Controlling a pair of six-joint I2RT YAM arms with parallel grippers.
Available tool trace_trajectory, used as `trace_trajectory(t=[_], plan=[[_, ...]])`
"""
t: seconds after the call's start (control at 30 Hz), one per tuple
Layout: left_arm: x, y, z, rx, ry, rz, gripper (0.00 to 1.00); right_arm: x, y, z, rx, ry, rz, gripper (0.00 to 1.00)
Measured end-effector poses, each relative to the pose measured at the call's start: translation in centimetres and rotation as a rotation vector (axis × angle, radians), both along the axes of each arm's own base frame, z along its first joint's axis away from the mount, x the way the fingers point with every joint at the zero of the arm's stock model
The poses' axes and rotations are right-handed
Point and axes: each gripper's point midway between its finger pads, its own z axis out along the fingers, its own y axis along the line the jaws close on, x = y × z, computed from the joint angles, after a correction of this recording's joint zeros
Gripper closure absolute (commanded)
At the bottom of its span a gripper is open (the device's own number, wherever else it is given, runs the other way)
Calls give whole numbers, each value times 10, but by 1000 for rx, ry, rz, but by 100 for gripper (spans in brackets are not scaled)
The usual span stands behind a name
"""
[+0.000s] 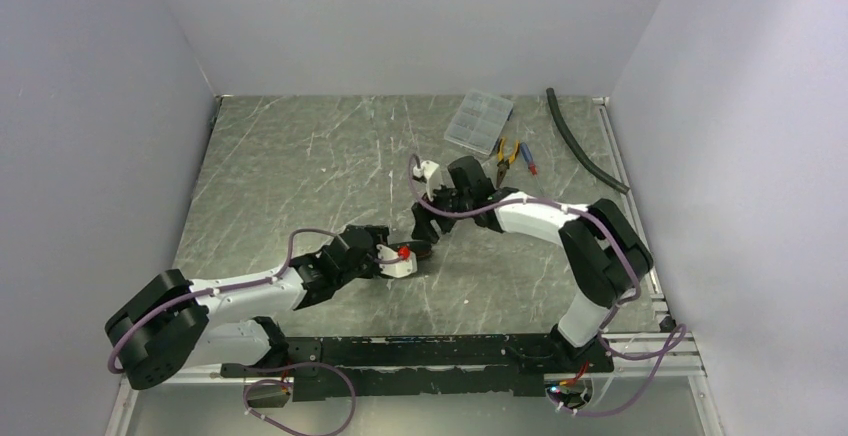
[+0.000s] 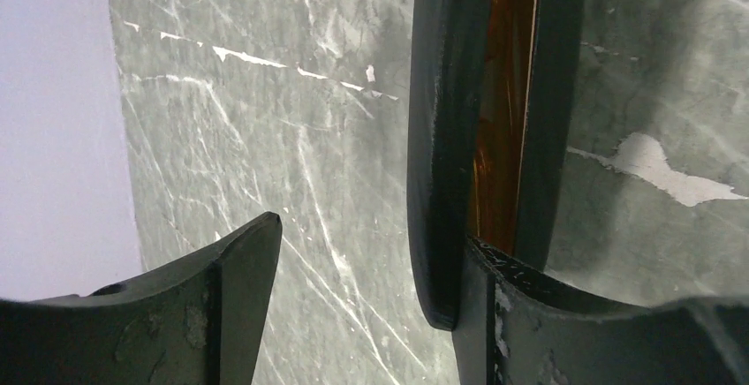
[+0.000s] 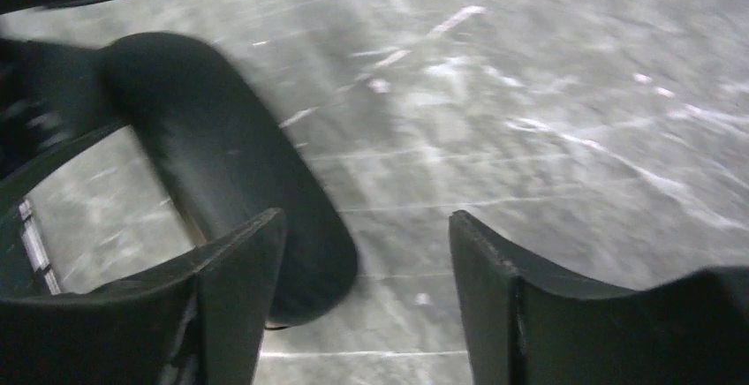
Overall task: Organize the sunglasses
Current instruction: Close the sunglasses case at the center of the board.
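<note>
The sunglasses (image 2: pixel 499 111) show only in the left wrist view, as an amber strip between the two black halves of the glasses case (image 2: pixel 439 138), seen edge-on. My left gripper (image 2: pixel 369 230) is open. The case's edge stands just inside its right finger (image 2: pixel 539 314), and the left finger (image 2: pixel 234 288) is well apart. My right gripper (image 3: pixel 366 215) is open over bare table, with the case's rounded black end (image 3: pixel 238 164) just ahead of its left finger (image 3: pixel 225 297). In the top view the left gripper (image 1: pixel 405 256) and the right gripper (image 1: pixel 428 224) meet mid-table at the case (image 1: pixel 420 248).
A clear plastic organiser box (image 1: pixel 480 119) lies at the back. Orange-handled pliers (image 1: pixel 507 152) and a blue-handled tool (image 1: pixel 527 159) lie beside it. A black hose (image 1: pixel 582 146) runs along the back right. Grey walls enclose the marbled table (image 1: pixel 300 176) on three sides.
</note>
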Motion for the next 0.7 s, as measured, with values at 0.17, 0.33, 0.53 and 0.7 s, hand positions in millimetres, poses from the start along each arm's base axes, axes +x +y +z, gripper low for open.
trace_trajectory(t=[0.17,0.33,0.53,0.7], plan=[[-2,-4,-1,-9,12,-18,31,-38,17,18,88,-83,234,8],[-1,-4,-1,-14,9,-21,32,-37,35,29,118,-127,392,0],[-1,-6,4,-35,-30,-45,32,-40,45,5,62,-63,477,2],[-1,-6,3,-24,-42,-66,33,-55,41,-23,15,55,497,5]])
